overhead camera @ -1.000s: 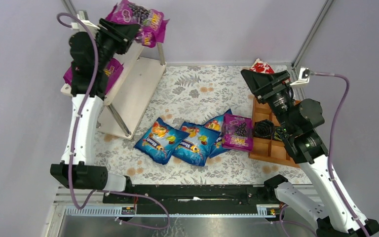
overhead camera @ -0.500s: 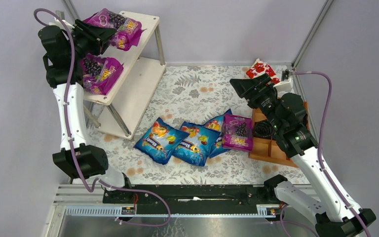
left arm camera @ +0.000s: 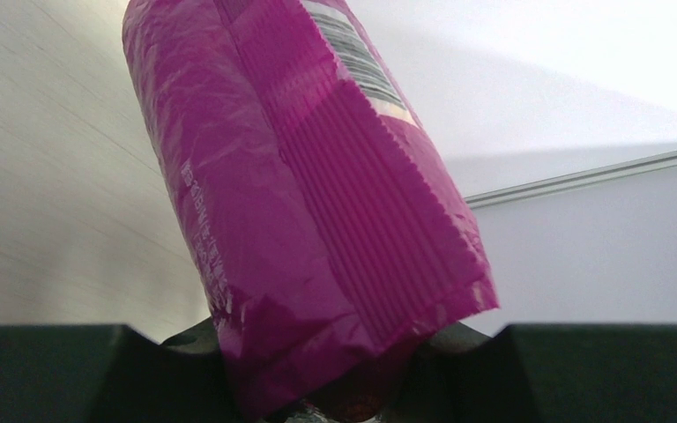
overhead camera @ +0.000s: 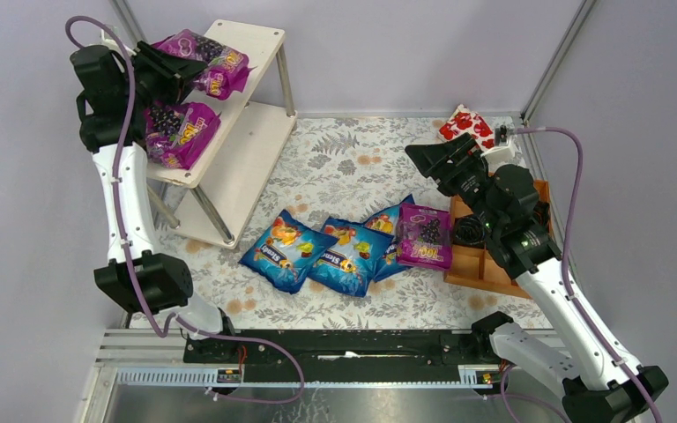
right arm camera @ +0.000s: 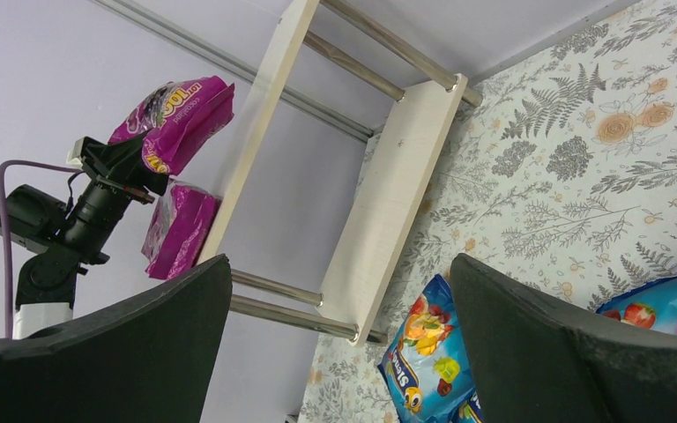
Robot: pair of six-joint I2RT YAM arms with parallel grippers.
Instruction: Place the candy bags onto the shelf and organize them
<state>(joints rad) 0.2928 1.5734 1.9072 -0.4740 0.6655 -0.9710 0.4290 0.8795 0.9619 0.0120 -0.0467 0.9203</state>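
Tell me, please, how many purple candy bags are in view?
3. One purple bag is gripped by the left fingers above the shelf's top board; a second lies on that board; a third lies on the table beside the blue bags. None appears hidden.

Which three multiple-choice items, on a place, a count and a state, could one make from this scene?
1. Where does the left gripper hold its purple bag? A) over the top board of the shelf B) over a bin C) inside a drawer
2. How many blue bags lie on the table? A) two B) three C) five
3. The right gripper is A) open, empty B) shut on a blue bag C) shut on a purple bag
Key: A, the bag hangs by the top board; B, three overlap; A, nothing between its wide jaws.
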